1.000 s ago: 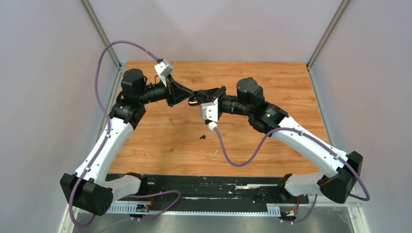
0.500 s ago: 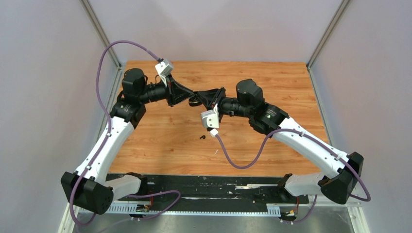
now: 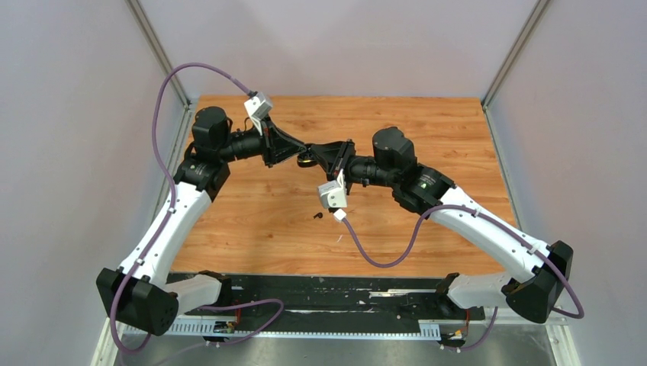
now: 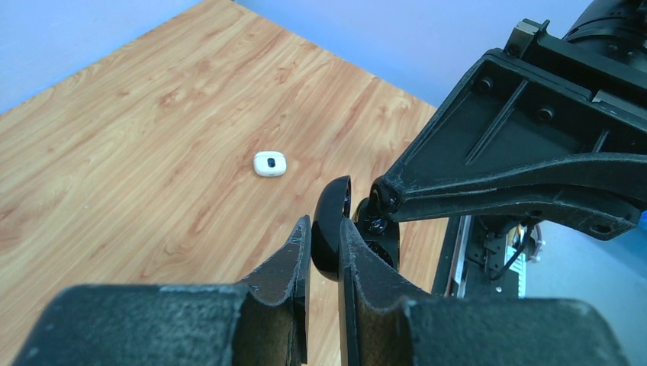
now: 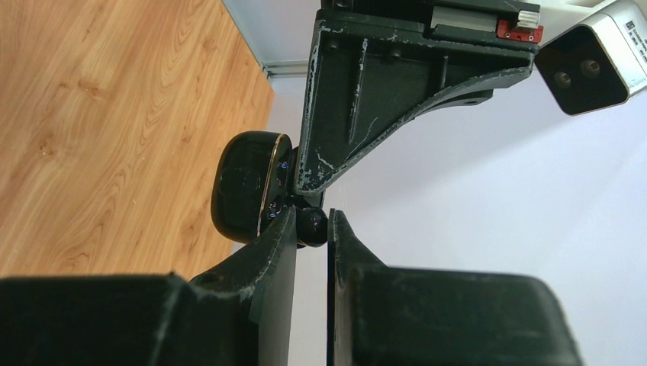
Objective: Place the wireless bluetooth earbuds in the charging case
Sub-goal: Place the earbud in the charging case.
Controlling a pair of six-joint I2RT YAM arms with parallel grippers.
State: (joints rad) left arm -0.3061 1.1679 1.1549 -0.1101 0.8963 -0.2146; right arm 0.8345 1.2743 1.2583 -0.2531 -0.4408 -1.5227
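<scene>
My left gripper (image 3: 303,155) is shut on the open lid of a black charging case (image 4: 329,223) and holds it up above the table. The case also shows in the right wrist view (image 5: 246,189) with a gold rim. My right gripper (image 3: 315,152) is shut on a small black earbud (image 5: 311,226), its tip right at the case's open side. My left fingers (image 5: 358,107) stand just beyond it. A second black earbud (image 3: 318,216) lies on the wood below the grippers. No white earbud is clearly in view.
A small white charging case (image 4: 269,163) lies closed on the wooden table (image 3: 458,130), apart from both arms. The right arm's purple cable (image 3: 381,255) loops low over the table's near part. Grey walls close in the sides and back.
My right wrist has rolled, so its camera housing has swung down and toward the near side. Both grippers have stayed together at the black case. The left arm has barely moved.
</scene>
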